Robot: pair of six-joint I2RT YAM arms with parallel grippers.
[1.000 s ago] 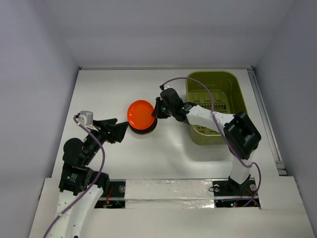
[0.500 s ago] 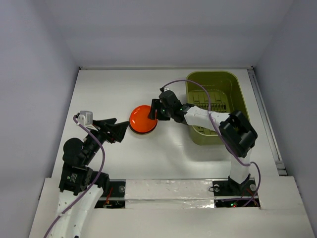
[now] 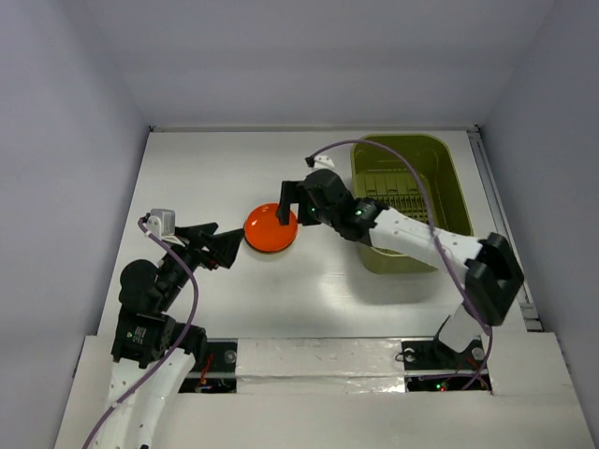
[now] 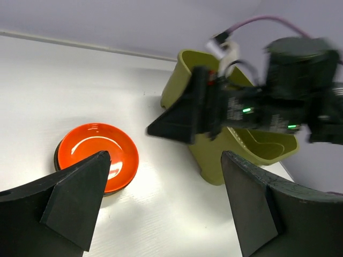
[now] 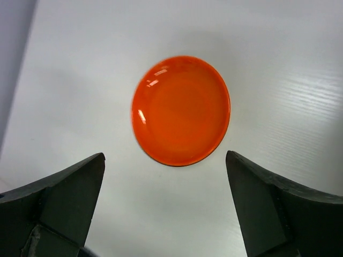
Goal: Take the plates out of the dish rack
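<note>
Plates (image 3: pixel 271 230): one stack, lying flat on the white table (image 3: pixel 206 168), left of the dish rack (image 3: pixel 402 142) and apart from it. The top item is plain orange-red and sits face up. The lower items show only as a dark edge beneath it, colours not readable.

Dish rack: olive-green tub at the table's right side, with a ribbed insert visible inside.

Right gripper (image 3: pixel 298 211): poised over the stack, fingers spread wide, holding nothing. The orange-red plate is framed between them in the wrist view.

Left gripper (image 3: pixel 229 239): just beside the stack's left edge, fingers spread wide, empty.
</note>
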